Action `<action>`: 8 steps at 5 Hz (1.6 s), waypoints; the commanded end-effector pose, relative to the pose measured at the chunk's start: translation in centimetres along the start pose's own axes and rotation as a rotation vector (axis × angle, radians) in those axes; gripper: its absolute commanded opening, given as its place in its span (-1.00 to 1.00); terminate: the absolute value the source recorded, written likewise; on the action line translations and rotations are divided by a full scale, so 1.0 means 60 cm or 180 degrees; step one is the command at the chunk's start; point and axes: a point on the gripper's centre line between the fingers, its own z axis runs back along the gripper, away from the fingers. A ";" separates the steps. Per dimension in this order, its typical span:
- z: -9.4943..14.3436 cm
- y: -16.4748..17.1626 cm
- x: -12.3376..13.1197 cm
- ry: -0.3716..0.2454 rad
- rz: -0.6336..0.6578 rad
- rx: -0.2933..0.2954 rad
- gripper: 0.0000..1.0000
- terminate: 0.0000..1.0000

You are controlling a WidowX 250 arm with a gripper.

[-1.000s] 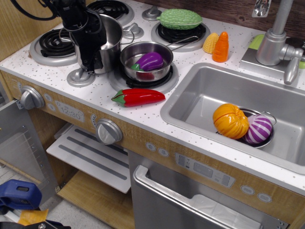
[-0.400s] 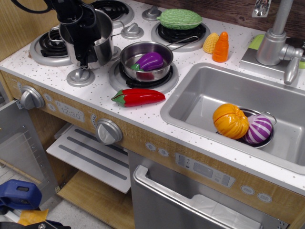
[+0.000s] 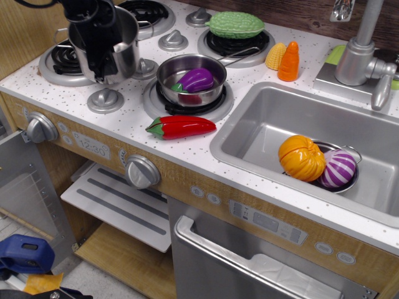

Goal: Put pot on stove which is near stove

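The tall shiny steel pot [image 3: 121, 53] hangs in my black gripper [image 3: 98, 57], which is shut on its near rim and wall. The pot is lifted, slightly tilted, and overlaps the right edge of the front-left stove burner [image 3: 55, 63], a silver disc with a black coil. The burner's right part is hidden behind the pot. One loop handle shows at the pot's left rim.
A long-handled pan [image 3: 187, 87] holding a purple eggplant [image 3: 198, 79] sits on the burner to the right. A red pepper [image 3: 181, 127] lies in front. Silver domed knobs [image 3: 105, 99] stand just below the pot. A green vegetable [image 3: 235, 24] covers the back right burner. The sink [image 3: 262, 124] is at right.
My gripper has carried the pot to the left and slightly back, away from the pan and the front knob, over the edge of the front-left burner.
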 end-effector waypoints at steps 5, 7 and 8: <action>0.022 0.105 -0.094 -0.0155 -0.0270 0.0004 -1.00 -1.00; 0.008 0.118 -0.110 -0.0286 -0.0389 -0.0067 -1.00 -1.00; 0.002 0.118 -0.114 -0.0389 -0.0441 -0.0074 1.00 -1.00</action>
